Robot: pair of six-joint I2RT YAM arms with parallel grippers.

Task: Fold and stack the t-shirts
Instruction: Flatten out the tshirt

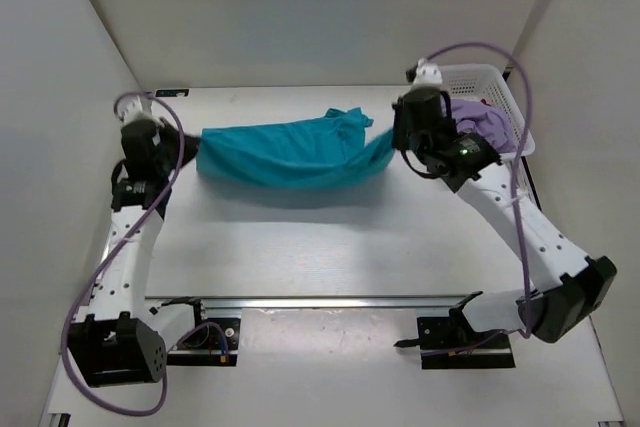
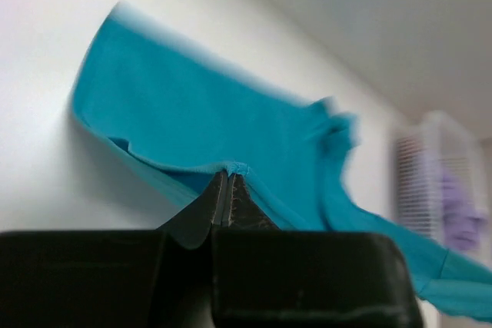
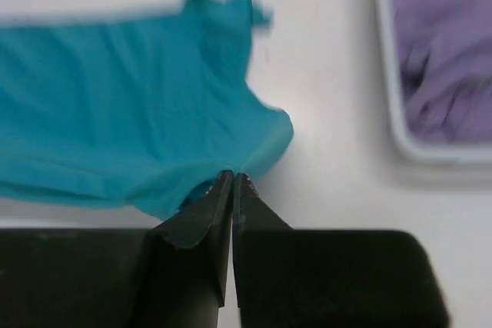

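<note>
A teal t-shirt (image 1: 285, 154) hangs stretched between both arms above the back of the table, sagging in the middle. My left gripper (image 2: 228, 176) is shut on its hem at the left end (image 1: 196, 145). My right gripper (image 3: 233, 177) is shut on the teal t-shirt's edge (image 3: 154, 120) at the right end, by the basket. A lavender t-shirt (image 1: 478, 122) lies crumpled in the white mesh basket (image 1: 505, 84); the right wrist view shows the lavender t-shirt (image 3: 446, 67) too. A sliver of red cloth (image 1: 488, 103) peeks out behind the lavender one.
The white basket (image 3: 392, 105) stands at the back right corner, close behind my right arm. White walls enclose the table on the left, back and right. A metal rail (image 1: 320, 302) runs between the arm bases at the near edge.
</note>
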